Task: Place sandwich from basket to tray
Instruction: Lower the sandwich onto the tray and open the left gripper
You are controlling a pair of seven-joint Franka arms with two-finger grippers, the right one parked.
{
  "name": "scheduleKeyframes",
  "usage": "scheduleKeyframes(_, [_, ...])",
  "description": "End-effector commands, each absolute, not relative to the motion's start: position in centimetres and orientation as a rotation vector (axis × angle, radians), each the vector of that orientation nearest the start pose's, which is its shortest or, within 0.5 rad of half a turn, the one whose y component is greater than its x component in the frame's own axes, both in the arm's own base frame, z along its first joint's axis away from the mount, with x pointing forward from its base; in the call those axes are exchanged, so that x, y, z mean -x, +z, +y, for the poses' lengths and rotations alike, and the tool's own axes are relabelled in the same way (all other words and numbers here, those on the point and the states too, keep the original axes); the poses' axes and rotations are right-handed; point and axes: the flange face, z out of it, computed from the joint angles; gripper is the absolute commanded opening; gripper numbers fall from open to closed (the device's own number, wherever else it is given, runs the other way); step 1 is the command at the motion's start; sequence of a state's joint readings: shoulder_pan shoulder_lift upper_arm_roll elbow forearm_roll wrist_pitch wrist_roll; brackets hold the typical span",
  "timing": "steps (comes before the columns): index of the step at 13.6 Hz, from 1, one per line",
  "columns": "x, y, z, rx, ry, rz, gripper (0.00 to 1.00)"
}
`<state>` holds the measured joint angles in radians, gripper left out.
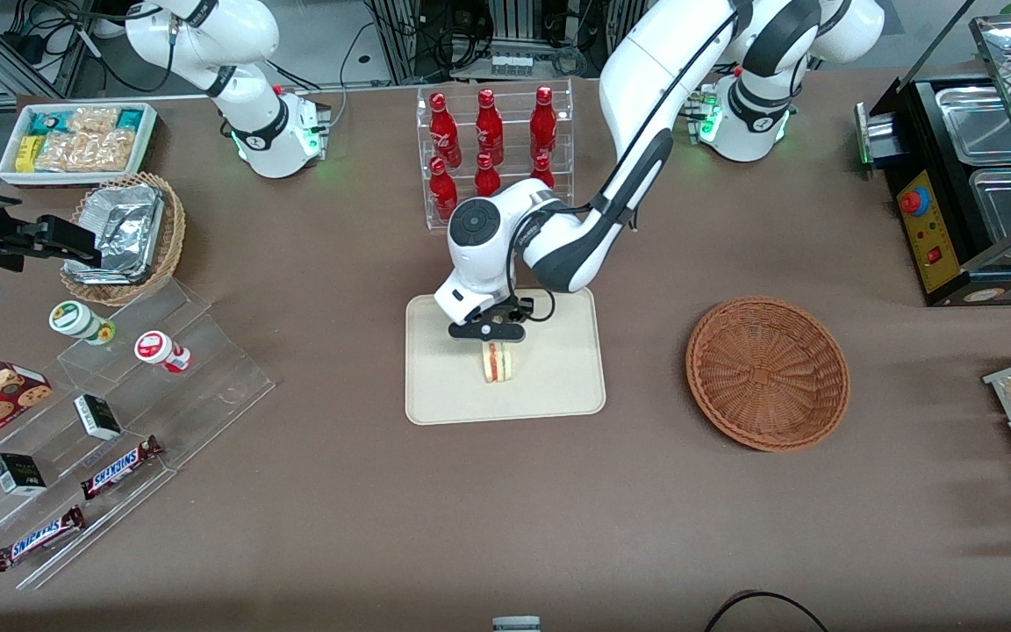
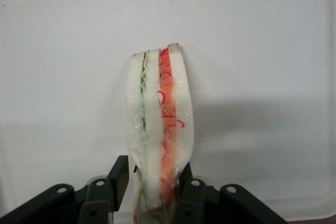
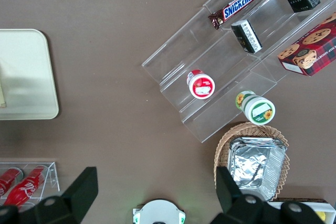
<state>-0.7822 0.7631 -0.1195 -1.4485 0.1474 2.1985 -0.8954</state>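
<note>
The jaws of the gripper are opening from the bread faces of the sandwich, which stands on edge on the middle of the tray. The basket sits empty, toward the working arm's end of the table. To finish well, confirm the wedge rests on the tray, finish parting the jaws gently, then lift straight up so it doesn't topple.

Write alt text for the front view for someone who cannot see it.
The left arm's gripper is releasing the sandwich upright on the cream tray, fingers opening. The reddish-brown basket sits beside the tray, toward the working arm's end.
</note>
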Motion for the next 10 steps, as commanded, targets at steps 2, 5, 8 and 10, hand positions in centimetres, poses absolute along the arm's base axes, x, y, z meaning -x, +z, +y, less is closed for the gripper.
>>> scheduleKeyframes(2, [-47.8,32.9,-53.8,3.097,-0.090,0.021,0.99])
scheduleKeyframes(5, [-49.8,43.1,-48.5,3.089,-0.121,-0.188,0.99])
scheduleKeyframes(8, [-51.5,50.8,-40.7,3.042,-0.109,-0.349,0.99])
scheduleKeyframes(10, [-51.9,53.9,-35.4,3.038,-0.129,-0.356,0.99])
